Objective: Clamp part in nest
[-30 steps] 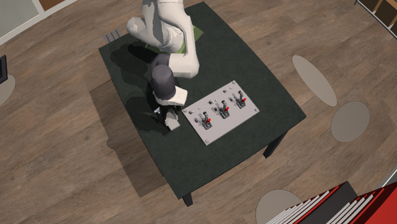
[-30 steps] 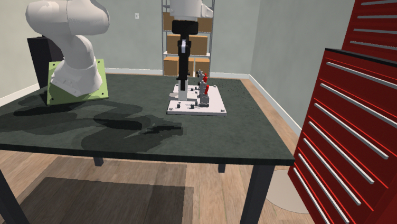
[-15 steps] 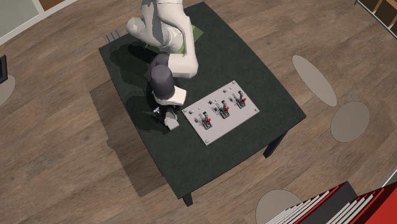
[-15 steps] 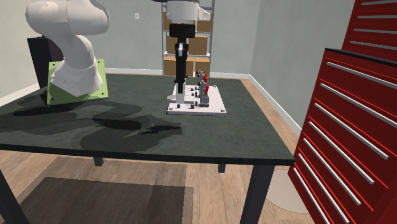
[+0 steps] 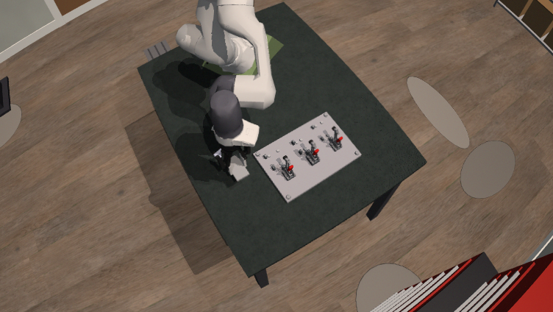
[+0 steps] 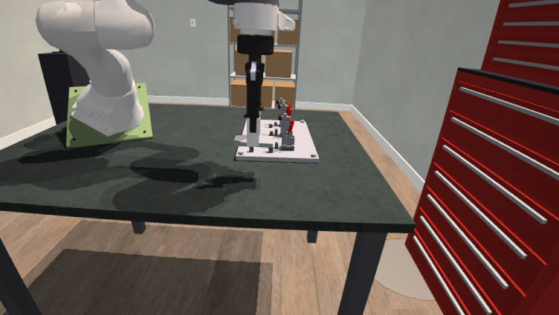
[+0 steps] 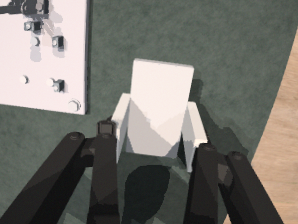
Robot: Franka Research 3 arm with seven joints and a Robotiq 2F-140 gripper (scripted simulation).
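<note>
Wrist view: shows 2 pads (image 7: 196, 131) on opposite sides of the part (image 5: 240, 174) (image 6: 239, 141) (image 7: 161, 95), hard to see from outside.
Top view: shows all 3 red handles (image 5: 316, 151), out of sight at the wrist.
Gripper (image 5: 236, 164) (image 6: 253, 138) (image 7: 157, 111): closed on the part, pointing down.
Part: held above the table (image 5: 309, 73) (image 6: 313, 187) (image 7: 150, 30), beside the fixture (image 5: 321, 170) (image 6: 301, 137) (image 7: 15, 55).

Over the past second: gripper (image 5: 235, 162) (image 6: 253, 137) (image 7: 157, 111) lower toward the counter (image 5: 309, 84) (image 6: 325, 195) (image 7: 225, 50), shifted slightly toward the arm's base side in the exterior view. Pale part (image 5: 239, 172) (image 6: 239, 140) (image 7: 161, 87) down with it. Most of the drop in the first half-second; only slight since.
</note>
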